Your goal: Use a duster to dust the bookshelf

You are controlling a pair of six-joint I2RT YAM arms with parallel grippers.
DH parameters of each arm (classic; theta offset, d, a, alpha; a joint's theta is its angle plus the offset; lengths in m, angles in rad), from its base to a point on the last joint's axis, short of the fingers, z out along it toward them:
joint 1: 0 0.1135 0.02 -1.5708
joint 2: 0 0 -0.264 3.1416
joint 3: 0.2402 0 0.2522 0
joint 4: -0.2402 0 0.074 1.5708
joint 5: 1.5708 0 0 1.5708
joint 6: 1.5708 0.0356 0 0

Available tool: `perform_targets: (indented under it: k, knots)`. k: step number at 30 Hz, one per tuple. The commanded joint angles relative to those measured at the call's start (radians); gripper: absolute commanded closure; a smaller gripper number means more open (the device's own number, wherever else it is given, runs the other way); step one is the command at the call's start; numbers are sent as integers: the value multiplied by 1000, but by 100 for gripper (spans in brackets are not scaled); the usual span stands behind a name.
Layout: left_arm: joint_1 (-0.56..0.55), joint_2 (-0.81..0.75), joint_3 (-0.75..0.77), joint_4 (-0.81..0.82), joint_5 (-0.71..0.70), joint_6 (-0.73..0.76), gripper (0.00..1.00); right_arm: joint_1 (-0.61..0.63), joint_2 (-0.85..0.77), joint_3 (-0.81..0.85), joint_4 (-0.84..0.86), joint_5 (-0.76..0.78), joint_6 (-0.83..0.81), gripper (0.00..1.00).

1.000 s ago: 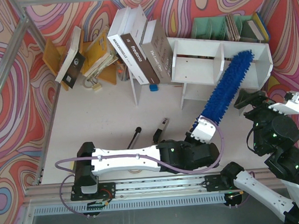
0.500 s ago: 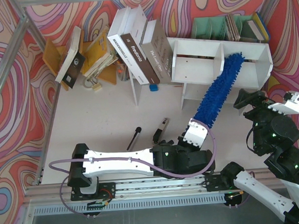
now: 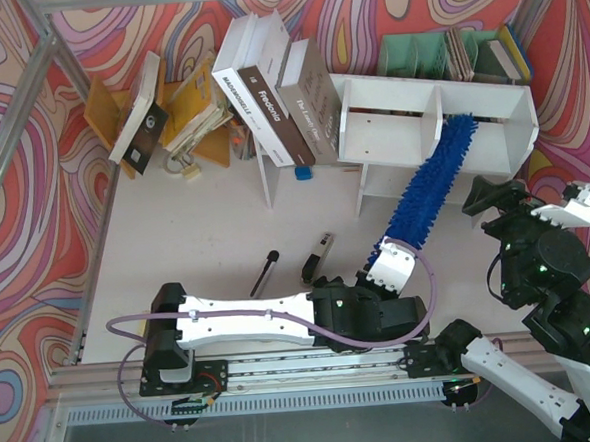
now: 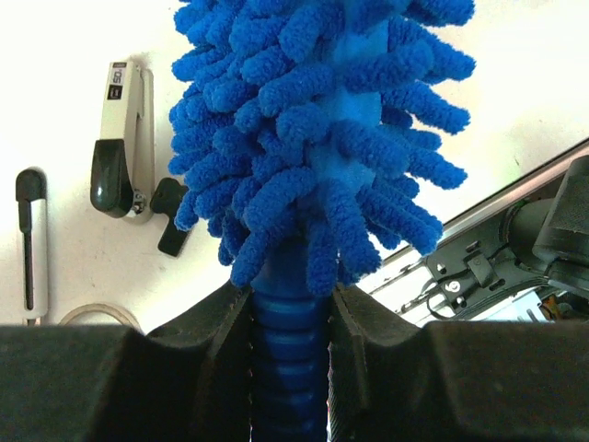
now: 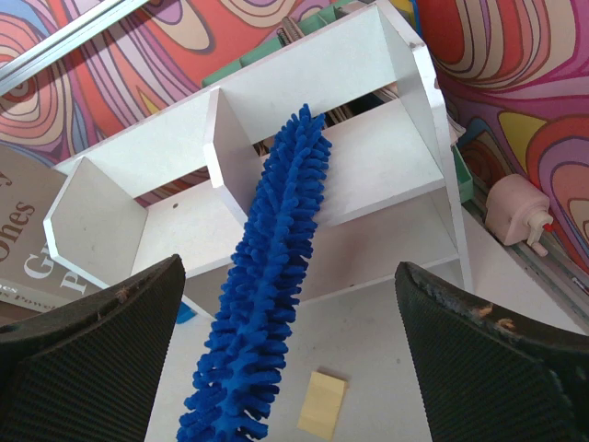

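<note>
**Sweeping the right bay of the upper tier**

Duster (image 3: 435, 177): slanted up across the front of the bookshelf (image 3: 488, 99). Fluffy tip laid in the upper tier just right of the central divider (image 5: 216, 138), strands touching the board there. Handle end low, out in front of the bookshelf's lower tier, above the surface.

Left gripper (image 4: 290, 313): pinched tight on the slim ribbed handle, just below the first strands. Right gripper (image 5: 290, 331): spread wide, holding nothing, hanging in front of the bookshelf's right end.

For a clean stroke:
- Drag the tip sideways along the board, from the divider toward the bookshelf's right wall.
- Press down lightly, enough to flatten the strands without scraping the core.
- Pivot from the wrist, not by shoving along the handle: likely risk of nudging the bookshelf back against the green organiser (image 3: 415, 53) behind it.
- End the sweep short of the idle arm at the right end.

Left bay and lower tier: presumably to follow. Leaning books (image 3: 267, 92) against the bookshelf's left end: not to be knocked when working there.
</note>
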Motion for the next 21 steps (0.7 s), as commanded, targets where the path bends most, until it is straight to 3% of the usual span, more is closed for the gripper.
perform_targets:
  k: [1,9,13,16,21]
  knots:
    - [-9,-69,26,56,-85,41,100,-3,-15,6,-2,13,12,15]
    - [-8,-26,42,40,-81,19,100,-3,-14,-10,8,15,9,15]
    - [-14,58,140,-48,-41,-42,100,-2,-18,-16,17,16,4,15]
    - [-27,124,251,-137,-91,-69,100,-3,-27,-23,18,10,9,15]
    - [-25,137,275,-79,-110,-93,100,-3,-42,-25,-12,-12,23,15]
